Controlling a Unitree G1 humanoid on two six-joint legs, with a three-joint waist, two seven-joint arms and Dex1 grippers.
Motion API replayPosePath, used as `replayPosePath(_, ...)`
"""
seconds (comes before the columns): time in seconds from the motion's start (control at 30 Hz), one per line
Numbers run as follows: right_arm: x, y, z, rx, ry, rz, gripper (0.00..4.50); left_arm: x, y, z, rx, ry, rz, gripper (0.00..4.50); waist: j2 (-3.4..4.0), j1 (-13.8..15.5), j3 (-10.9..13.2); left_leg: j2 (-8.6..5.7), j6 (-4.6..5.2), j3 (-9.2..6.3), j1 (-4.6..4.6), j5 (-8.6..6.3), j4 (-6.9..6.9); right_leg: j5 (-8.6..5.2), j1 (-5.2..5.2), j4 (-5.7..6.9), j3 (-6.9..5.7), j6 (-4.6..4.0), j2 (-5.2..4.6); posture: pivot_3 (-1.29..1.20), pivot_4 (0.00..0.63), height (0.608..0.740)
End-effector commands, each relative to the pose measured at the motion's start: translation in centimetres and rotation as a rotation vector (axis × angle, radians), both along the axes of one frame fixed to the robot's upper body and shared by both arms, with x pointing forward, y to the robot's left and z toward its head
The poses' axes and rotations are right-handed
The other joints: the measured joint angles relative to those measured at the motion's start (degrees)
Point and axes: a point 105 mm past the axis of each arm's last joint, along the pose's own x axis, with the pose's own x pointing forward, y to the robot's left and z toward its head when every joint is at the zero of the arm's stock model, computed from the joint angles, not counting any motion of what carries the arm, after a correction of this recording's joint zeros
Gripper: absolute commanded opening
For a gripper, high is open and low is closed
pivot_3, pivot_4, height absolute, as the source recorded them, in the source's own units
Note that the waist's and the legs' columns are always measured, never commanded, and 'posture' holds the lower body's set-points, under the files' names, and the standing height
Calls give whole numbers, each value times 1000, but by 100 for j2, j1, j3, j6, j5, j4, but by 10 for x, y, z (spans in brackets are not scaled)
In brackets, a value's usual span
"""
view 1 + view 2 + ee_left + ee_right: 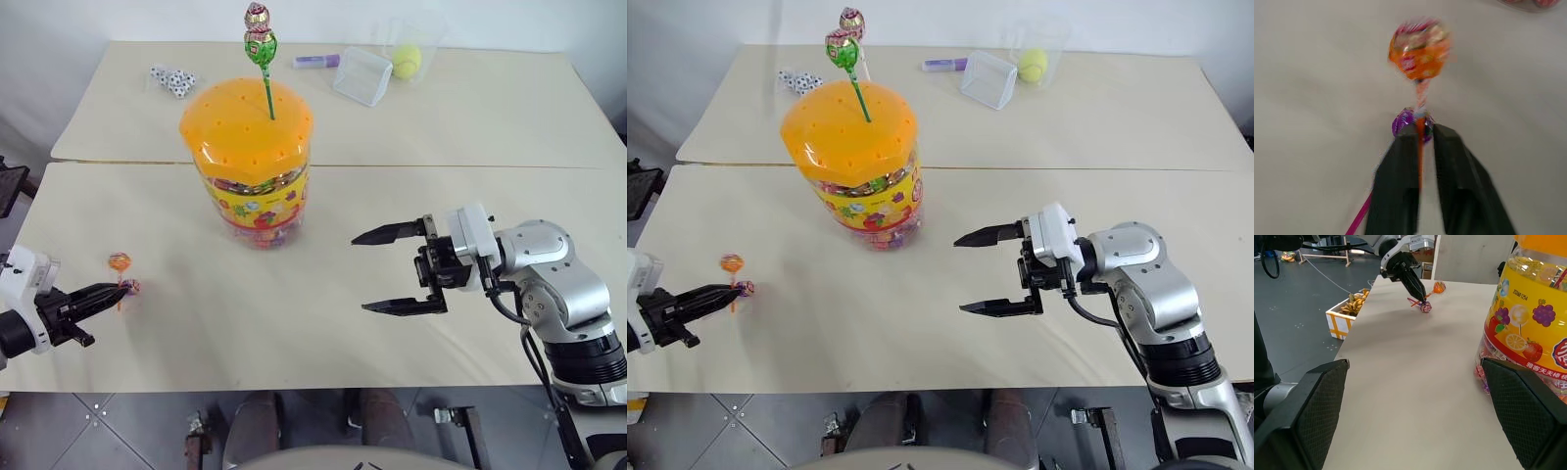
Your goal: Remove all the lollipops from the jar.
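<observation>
My left end effector (pixel 116 288) is sitting slightly apart around the orange lollipop's (pixel 120 262) stick on the counter's (pixel 294 323) near left. My right end effector (pixel 382 270) is hanging wide apart, right of the jar (pixel 252 162), where two lollipops (pixel 260 34) are standing.

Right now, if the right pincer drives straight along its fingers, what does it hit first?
Probably nothing soon. The right pincer points across bare table, passing in front of the jar, roughly toward the left pincer and the lollipops there; depth unclear.
</observation>
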Motion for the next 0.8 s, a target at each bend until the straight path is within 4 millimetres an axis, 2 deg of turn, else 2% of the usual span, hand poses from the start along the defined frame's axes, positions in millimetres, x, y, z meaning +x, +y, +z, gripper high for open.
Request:
replayPosePath(0.03, -3, 3, 14, 59, -32, -1, 4500, 3, -3, 3, 1, -7, -30, 1781, 0, -1, 0, 0, 0, 1, 0, 0, 0, 0, -1, 0, 0, 0, 0, 0, 150, 740)
replayPosePath(0.2, 6, 16, 44, 243, -24, -64, 4500, 15, 1, 39, -54, -254, -88, 3326, 0, -31, 0, 3, -1, 5, -1, 0, -1, 0, -5, 3, 0, -1, 3, 0, 150, 740)
replayPosePath(0.33, 27, 37, 79, 400, -20, -172, 4500, 9, -6, 82, -250, -491, -174, 3326, 0, -99, 0, 6, -3, 8, -4, -1, -1, 0, -12, 8, 0, -1, 3, 0, 150, 740)
replayPosePath(0.43, 37, 53, 88, 410, -24, -205, 4500, 6, -10, 105, -349, -620, -192, 3326, 0, -126, 0, 12, -6, 8, -3, -3, -3, -1, -16, 13, 0, -3, 9, 0, 150, 740)
replayPosePath(0.5, 40, 58, 91, 412, -23, -214, 4500, 6, -13, 111, -383, -649, -194, 3326, -1, -148, 0, 11, -7, 8, -2, -4, -3, -1, -15, 13, 0, -3, 8, 0, 150, 740)
replayPosePath(0.57, 48, 74, 99, 420, -12, -234, 4500, 1, -24, 123, -463, -723, -247, 3326, -1, -161, 0, 9, -7, 5, -3, -5, -3, 0, -14, 13, 0, -2, 8, 0, 150, 740)
replayPosePath(0.67, 61, 99, 114, 449, -15, -280, 4500, -6, -40, 124, -532, -723, -319, 3326, -1, -241, 0, 11, -7, 5, -3, -5, 0, 0, -14, 18, 2, -2, 8, 0, 150, 740)
replayPosePath(0.8, 65, 123, 125, 443, -27, -268, 4500, -7, -43, 116, -536, -684, -319, 3326, 0, -288, -1, 11, -7, 5, 2, -5, -6, -1, -15, 19, 2, -2, 10, 0, 150, 740)
